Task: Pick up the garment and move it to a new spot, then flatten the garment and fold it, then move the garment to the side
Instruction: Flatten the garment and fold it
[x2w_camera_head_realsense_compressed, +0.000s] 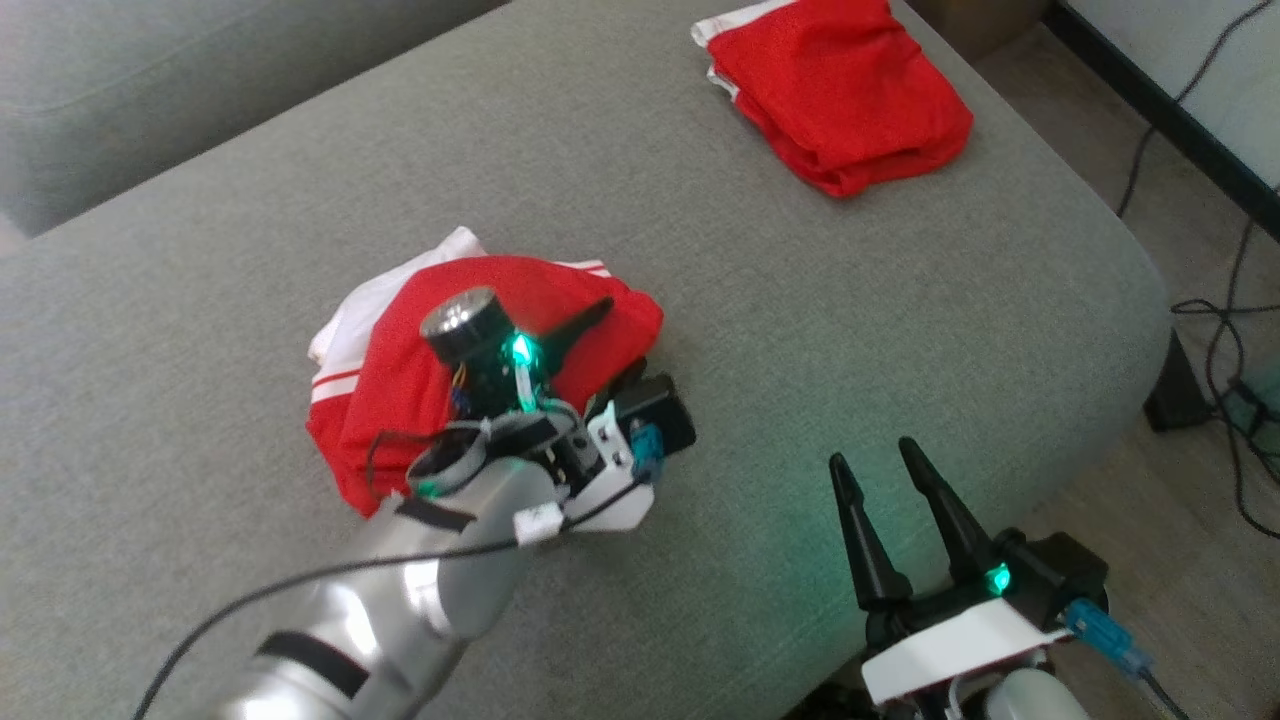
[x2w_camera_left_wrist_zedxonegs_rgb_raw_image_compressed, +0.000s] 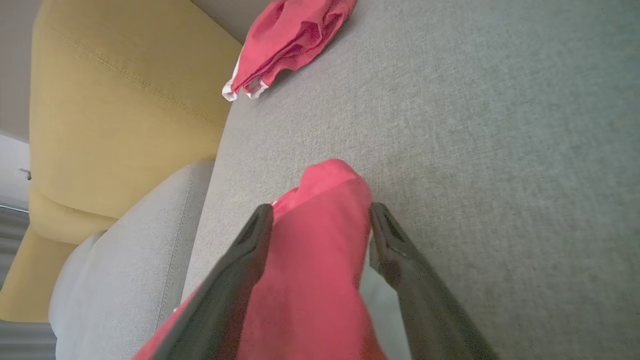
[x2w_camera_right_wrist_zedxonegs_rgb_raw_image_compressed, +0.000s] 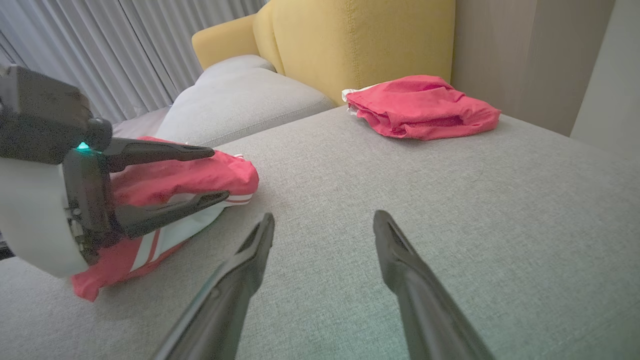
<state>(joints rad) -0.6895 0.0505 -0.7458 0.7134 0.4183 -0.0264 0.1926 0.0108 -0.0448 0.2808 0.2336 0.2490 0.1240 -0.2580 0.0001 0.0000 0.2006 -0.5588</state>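
While the left gripper (x2w_camera_left_wrist_zedxonegs_rgb_raw_image_compressed: 320, 215) stands wide astride a raised fold of the red garment (x2w_camera_head_realsense_compressed: 390, 395), the right gripper (x2w_camera_head_realsense_compressed: 870, 452) wide and empty beside it, closing could pinch just a thin layer, it seems, and the rest would drag.

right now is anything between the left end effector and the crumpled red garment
Nothing visible. The left end effector has its open fingers either side of a fold of the crumpled garment on the grey cushion; the other, folded garment lies well apart.
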